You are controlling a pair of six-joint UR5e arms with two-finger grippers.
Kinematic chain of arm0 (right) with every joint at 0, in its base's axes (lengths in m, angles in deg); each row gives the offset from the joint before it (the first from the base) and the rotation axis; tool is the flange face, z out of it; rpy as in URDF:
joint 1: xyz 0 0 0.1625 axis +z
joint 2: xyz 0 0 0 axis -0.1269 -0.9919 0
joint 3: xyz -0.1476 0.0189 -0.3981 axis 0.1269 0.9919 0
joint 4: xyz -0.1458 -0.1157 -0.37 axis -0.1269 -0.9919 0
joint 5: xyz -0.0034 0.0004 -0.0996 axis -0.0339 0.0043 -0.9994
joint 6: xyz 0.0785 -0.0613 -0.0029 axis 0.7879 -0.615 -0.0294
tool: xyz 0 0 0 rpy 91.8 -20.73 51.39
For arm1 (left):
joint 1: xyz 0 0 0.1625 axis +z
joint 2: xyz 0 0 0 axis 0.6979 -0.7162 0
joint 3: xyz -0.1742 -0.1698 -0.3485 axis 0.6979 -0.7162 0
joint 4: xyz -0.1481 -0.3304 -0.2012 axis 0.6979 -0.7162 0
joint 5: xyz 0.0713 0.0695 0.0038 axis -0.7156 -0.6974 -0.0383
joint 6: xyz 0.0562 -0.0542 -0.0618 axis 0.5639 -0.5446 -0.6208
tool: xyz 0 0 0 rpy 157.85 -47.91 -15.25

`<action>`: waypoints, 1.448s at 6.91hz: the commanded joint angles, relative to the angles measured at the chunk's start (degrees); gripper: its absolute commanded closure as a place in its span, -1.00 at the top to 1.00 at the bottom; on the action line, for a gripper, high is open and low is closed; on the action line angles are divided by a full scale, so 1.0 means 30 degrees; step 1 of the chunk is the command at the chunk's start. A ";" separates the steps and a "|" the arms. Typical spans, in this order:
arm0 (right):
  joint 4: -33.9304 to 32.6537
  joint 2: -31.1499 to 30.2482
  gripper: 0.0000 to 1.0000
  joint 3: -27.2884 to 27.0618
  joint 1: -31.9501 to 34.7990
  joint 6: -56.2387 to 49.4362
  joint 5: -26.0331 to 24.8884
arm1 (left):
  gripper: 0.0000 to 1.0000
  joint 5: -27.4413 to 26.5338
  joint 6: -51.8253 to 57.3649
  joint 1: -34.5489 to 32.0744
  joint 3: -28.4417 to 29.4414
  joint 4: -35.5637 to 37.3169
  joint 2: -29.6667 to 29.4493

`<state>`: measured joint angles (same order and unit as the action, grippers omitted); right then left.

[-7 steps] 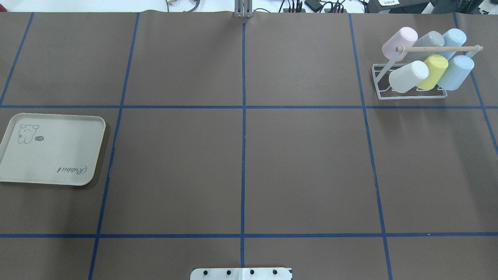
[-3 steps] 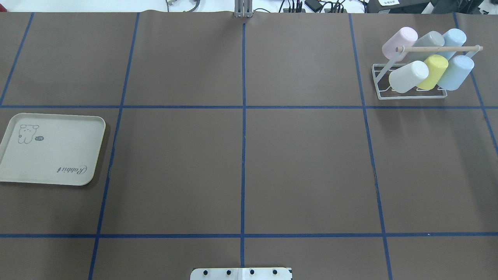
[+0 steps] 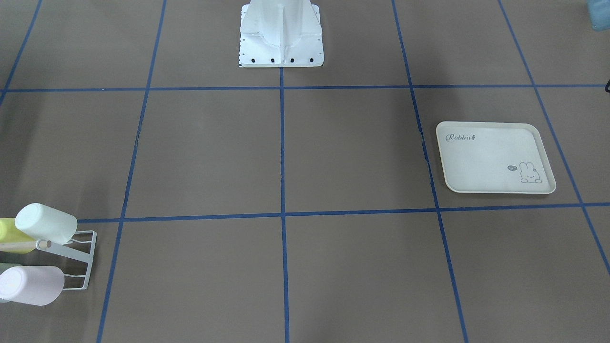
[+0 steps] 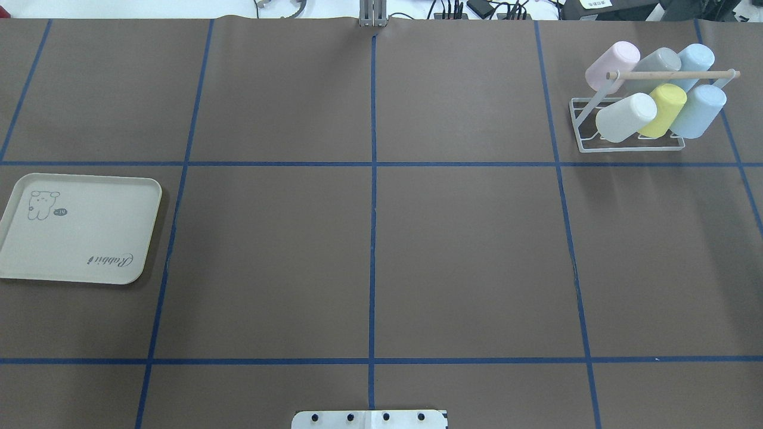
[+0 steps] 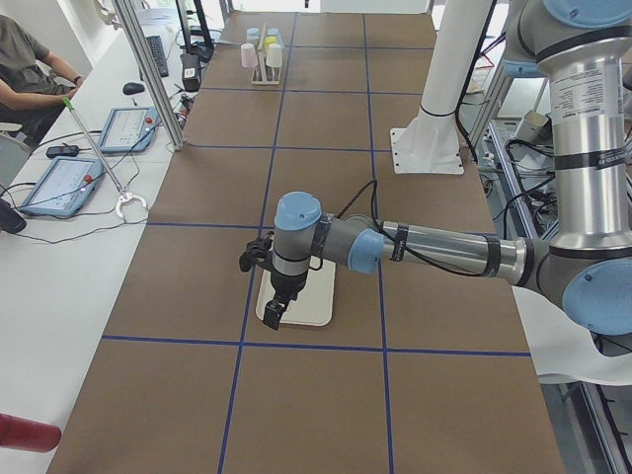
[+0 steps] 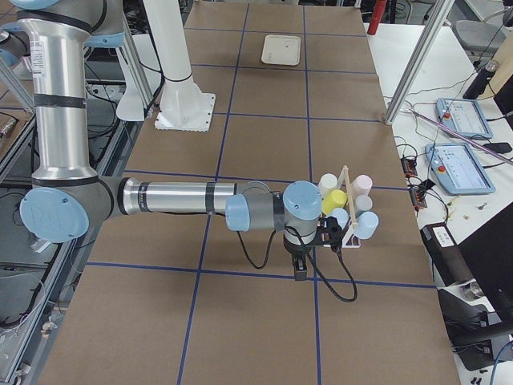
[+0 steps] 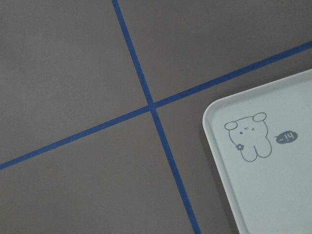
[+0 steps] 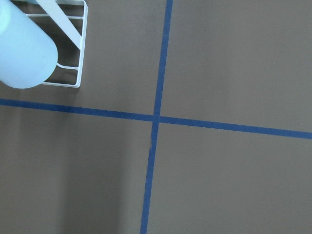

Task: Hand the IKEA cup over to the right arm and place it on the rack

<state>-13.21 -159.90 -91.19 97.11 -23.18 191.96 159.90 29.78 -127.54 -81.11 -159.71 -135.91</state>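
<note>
Brown paper gridded with blue tape covers the surface [image 4: 465, 250]. On it, a white wire rack [image 4: 592, 102] at the far right of the overhead view carries six IKEA cups, all tilted bottoms-up under its light wooden dowel [image 4: 667, 74]. A white cup [image 4: 626, 117], a yellow cup [image 4: 663, 109] and a light-blue cup [image 4: 698, 111] fill the near row. A pink cup [image 4: 612, 64], a grey cup [image 4: 656, 65] and a second light-blue cup [image 4: 694, 59] sit behind them.

Well apart, at the left edge, lies a cream rabbit-print tray [image 4: 83, 229].

Neither arm reaches into the overhead view, and only a bit of the left arm shows at the right edge of the front-facing view; both show the white robot base [image 3: 281, 33]. Seen from the table's end, the left arm [image 5: 444, 252] stretches out low, and the left arm's fingers [image 5: 277, 310] point down above the tray's edge. Its wrist camera looks down on the tray's rabbit corner and a tape crossing.

From the opposite end, the right arm [image 6: 176, 196] holds the right arm's fingers [image 6: 298, 267] pointing down just beside the rack. Its wrist camera catches a light-blue cup and a corner of the wire base.

How far either pair of fingers is open cannot be told from these side views, and nothing is visible between them.

A person [image 5: 25, 69] sits at the side bench.
</note>
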 commanded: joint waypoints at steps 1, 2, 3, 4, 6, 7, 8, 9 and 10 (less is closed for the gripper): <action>-0.0045 0.0103 1.00 0.0134 0.0000 0.0010 0.0638 | 1.00 0.2810 0.0676 -0.2232 0.1645 0.0215 -0.0097; -0.0075 0.0162 1.00 0.0164 0.0000 0.0039 0.0904 | 1.00 0.4343 0.0676 -0.2299 0.1654 0.0301 -0.0039; -0.0075 0.0163 1.00 0.0164 0.0000 0.0040 0.0936 | 1.00 0.4445 0.0647 -0.2300 0.1741 0.0272 -0.0068; -0.0104 0.0076 1.00 0.0164 0.0000 0.0040 0.0965 | 1.00 0.4504 0.0530 -0.2300 0.1539 0.0243 -0.0039; -0.0104 0.0016 1.00 0.0193 0.0000 0.0040 0.1112 | 1.00 0.4417 0.0384 -0.2300 0.1304 0.0213 -0.0067; -0.0075 -0.0013 1.00 0.0223 0.0000 0.0040 0.1112 | 1.00 0.4388 0.0383 -0.2300 0.1216 0.0213 -0.0126; -0.0046 -0.0158 1.00 0.0252 0.0000 0.0040 0.1112 | 1.00 0.4388 0.0383 -0.2300 0.1186 0.0242 -0.0126; -0.0017 -0.0189 1.00 0.0252 0.0000 0.0127 0.1112 | 1.00 0.4330 0.0383 -0.2300 0.1156 0.0243 -0.0097; 0.0042 -0.0160 1.00 0.0107 0.0000 0.0882 0.1112 | 1.00 0.4300 0.0383 -0.2300 0.1098 0.0243 -0.0126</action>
<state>-13.27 -160.36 -90.54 97.11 -22.37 195.29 172.93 30.93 -134.44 -77.63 -158.99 -136.24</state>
